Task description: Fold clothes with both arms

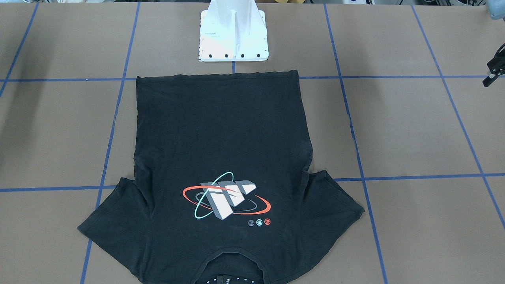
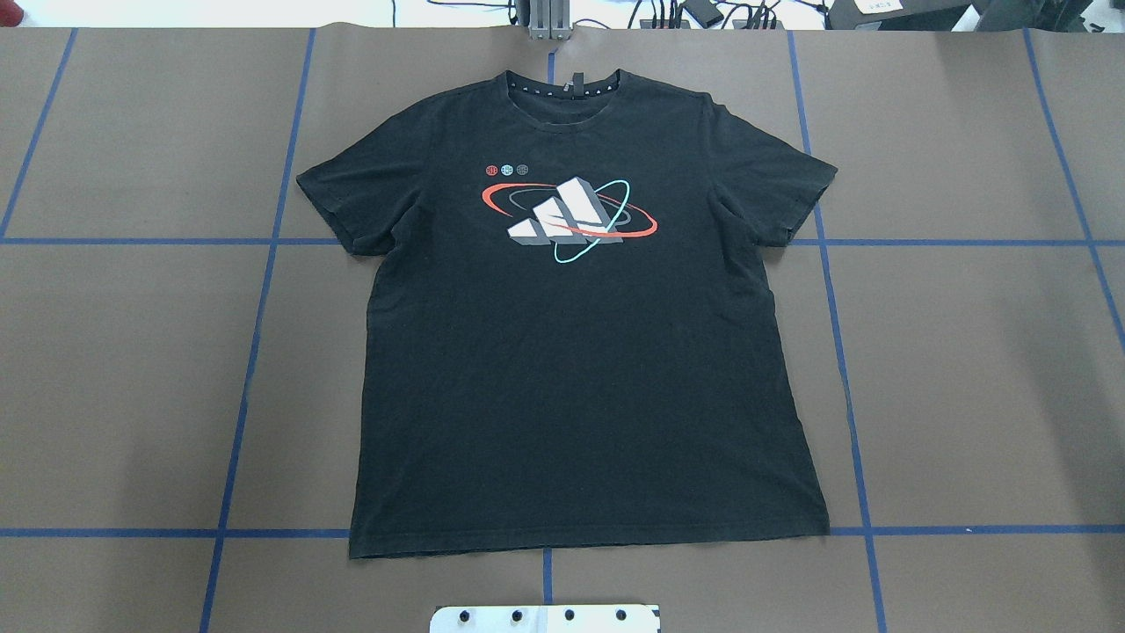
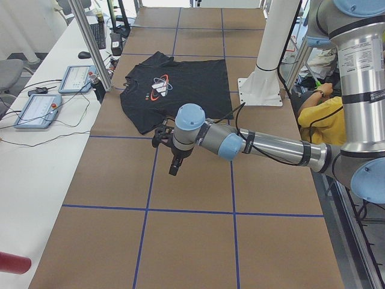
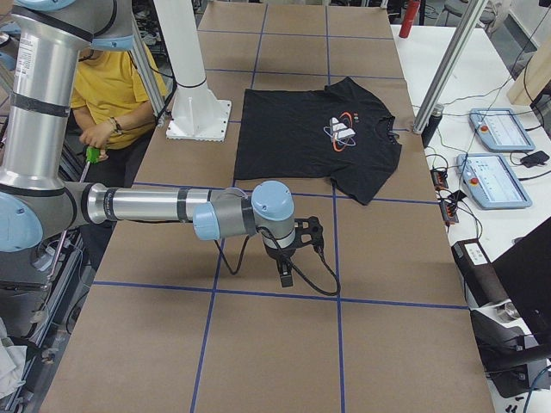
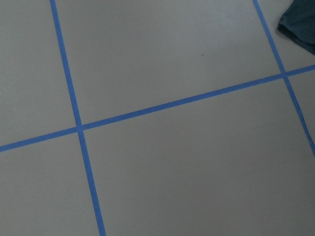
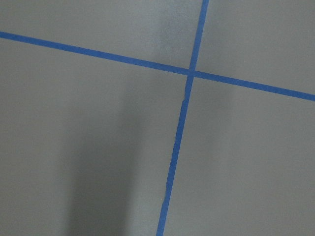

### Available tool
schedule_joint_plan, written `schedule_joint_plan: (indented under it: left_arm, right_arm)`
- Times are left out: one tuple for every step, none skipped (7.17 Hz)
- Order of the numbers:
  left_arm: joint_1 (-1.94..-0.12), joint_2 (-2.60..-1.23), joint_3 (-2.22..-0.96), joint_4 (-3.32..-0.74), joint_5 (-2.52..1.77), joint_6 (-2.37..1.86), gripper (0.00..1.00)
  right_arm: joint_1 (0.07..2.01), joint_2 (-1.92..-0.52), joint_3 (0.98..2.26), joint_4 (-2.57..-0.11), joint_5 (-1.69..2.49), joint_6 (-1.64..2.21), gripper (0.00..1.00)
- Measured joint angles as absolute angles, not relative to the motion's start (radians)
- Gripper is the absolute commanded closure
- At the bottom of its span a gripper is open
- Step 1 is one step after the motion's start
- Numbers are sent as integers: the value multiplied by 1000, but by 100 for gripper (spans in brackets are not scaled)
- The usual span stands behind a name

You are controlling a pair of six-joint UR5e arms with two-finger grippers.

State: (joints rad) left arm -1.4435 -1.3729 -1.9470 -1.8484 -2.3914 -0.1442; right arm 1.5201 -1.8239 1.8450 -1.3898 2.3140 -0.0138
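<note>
The black T-shirt [image 2: 580, 369] lies flat and print-up in the middle of the table, its collar on the side far from the robot's base; it also shows in the front view [image 1: 221, 134]. A sleeve corner [image 5: 301, 24] shows in the left wrist view. My left gripper [image 3: 173, 167] hangs over bare table well clear of the shirt's sleeve; a sliver of it [image 1: 495, 69] shows at the front view's edge. My right gripper [image 4: 287, 275] hangs over bare table off the other sleeve. I cannot tell whether either is open or shut. Neither touches the shirt.
The white pedestal base [image 1: 233, 35] stands just beyond the shirt's hem. Blue tape lines [image 2: 255, 334] grid the brown table. A person in a yellow top [image 4: 112, 95] sits behind the robot. A side bench holds control tablets [image 3: 42, 105].
</note>
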Motion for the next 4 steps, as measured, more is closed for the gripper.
schedule_joint_plan:
  left_arm:
    - [-1443, -1373, -1948, -1848, -2391, -144, 1]
    - [-1443, -1373, -1948, -1848, -2390, -144, 1]
    - [-1442, -1373, -1950, -1848, -2388, -144, 1]
    - [-1443, -1370, -1950, -1849, -2388, -144, 1]
  right_arm:
    - [1520, -1824, 1845, -1390, 2314, -14, 0]
    - [1520, -1824, 1845, -1390, 2314, -14, 0]
    - [1519, -1823, 1843, -1391, 2315, -12, 0]
    - [1519, -1823, 1842, -1391, 2321, -12, 0]
